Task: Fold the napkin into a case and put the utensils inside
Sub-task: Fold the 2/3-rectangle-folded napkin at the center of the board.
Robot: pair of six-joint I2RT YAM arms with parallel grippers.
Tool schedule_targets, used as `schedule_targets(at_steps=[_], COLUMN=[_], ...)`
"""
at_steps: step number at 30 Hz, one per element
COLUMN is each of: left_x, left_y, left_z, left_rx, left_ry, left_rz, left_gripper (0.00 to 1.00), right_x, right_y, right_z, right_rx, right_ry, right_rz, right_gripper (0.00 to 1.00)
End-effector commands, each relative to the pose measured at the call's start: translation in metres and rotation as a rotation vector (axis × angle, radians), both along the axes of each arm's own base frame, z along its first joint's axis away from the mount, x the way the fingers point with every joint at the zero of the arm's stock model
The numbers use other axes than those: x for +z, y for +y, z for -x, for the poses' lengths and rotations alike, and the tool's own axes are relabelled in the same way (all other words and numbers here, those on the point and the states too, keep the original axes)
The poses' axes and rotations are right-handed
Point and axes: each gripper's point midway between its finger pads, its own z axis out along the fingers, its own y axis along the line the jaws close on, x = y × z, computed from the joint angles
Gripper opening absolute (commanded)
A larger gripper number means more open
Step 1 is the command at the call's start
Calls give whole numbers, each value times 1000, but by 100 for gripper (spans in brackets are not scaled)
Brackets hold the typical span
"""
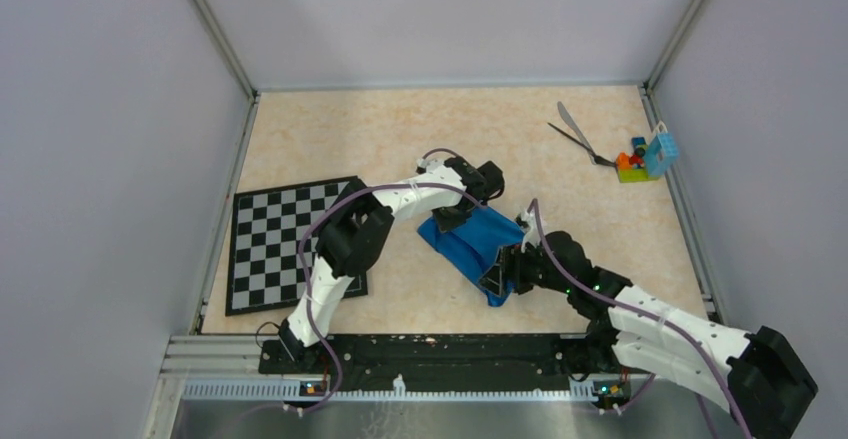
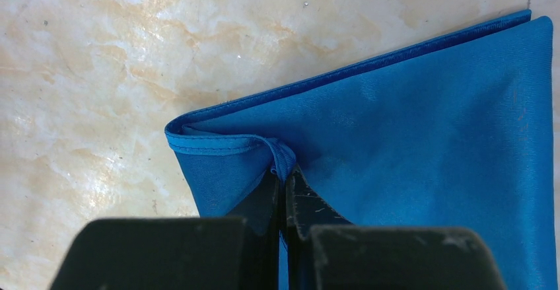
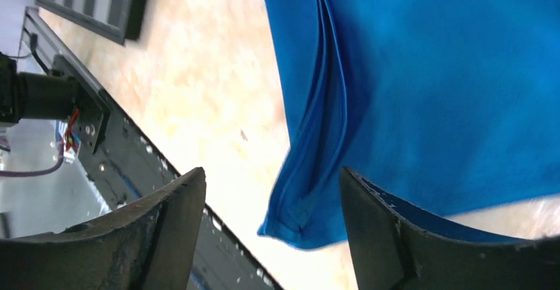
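1. Napkin [image 1: 478, 241] lay folded on the desk [image 1: 400, 129], its hemmed corner pinched by the left end effector [image 2: 285, 201]; so thin a grip could slip.
2. Right end effector [image 3: 271, 178] hung spread over the near corner; closing there could bunch the layers.

left arm [image 1: 325, 299]: white links, black joint housings | right arm [image 1: 680, 344]: same, small green lights | cables [image 1: 302, 254]: purple, looped along each arm | gripper fingers [image 3: 152, 237]: matte black wedges (scuffed, dusty edges)

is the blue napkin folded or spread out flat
Folded: the napkin lies as a compact stack, with doubled hemmed edges along its side, and the left gripper pinches one corner layer.
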Motion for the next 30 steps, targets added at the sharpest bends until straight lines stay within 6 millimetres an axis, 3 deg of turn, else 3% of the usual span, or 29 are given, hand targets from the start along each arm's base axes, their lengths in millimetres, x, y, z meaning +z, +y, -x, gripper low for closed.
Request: schedule_targets(at_steps=[1, 7, 19, 30], left_x=[11, 15, 6, 7], left_y=[-2, 0, 6, 18], left_z=[-12, -13, -17, -24], left_rx=[-15, -20, 20, 32], left_ry=[-45, -51, -19, -11], left_rz=[-3, 2, 78, 89], left_gripper=[0, 0, 0, 0], right_x=[44, 30, 0, -12], right_y=[6, 8, 13, 14], right_z=[-42, -63, -31, -31], right_rx=[-47, -87, 43, 22], right_ry=[-263, -266, -303, -388], right_rz=[-36, 26, 113, 263], right_gripper=[78, 81, 82, 71])
